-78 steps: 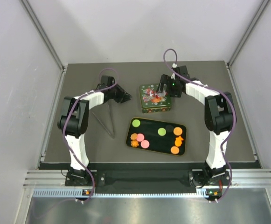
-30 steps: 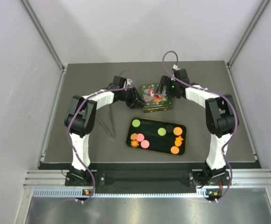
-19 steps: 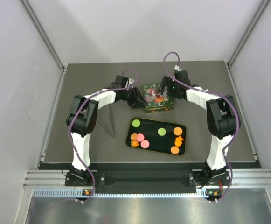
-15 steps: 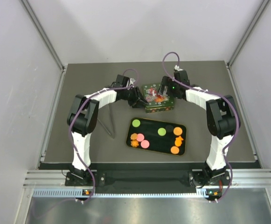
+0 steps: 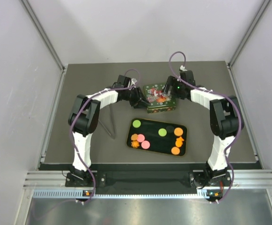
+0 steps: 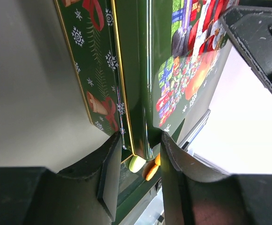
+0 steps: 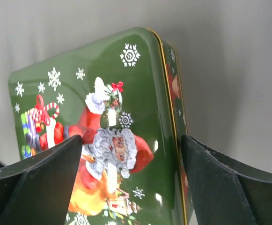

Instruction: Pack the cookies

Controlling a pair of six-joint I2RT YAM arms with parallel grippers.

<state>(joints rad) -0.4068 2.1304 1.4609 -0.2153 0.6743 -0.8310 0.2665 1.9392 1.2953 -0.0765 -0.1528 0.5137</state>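
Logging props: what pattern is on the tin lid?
Tin lid: dark green with Santa and snowflakes; clearest in right wrist view.

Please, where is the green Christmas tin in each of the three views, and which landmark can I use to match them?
Top external: the green tin sits just above the picture's centre.
Left wrist: it fills the upper middle, seen obliquely from its edge.
Right wrist: it lies centre-left, with the lid facing the camera.
Shared landmark: the Santa picture on its lid.
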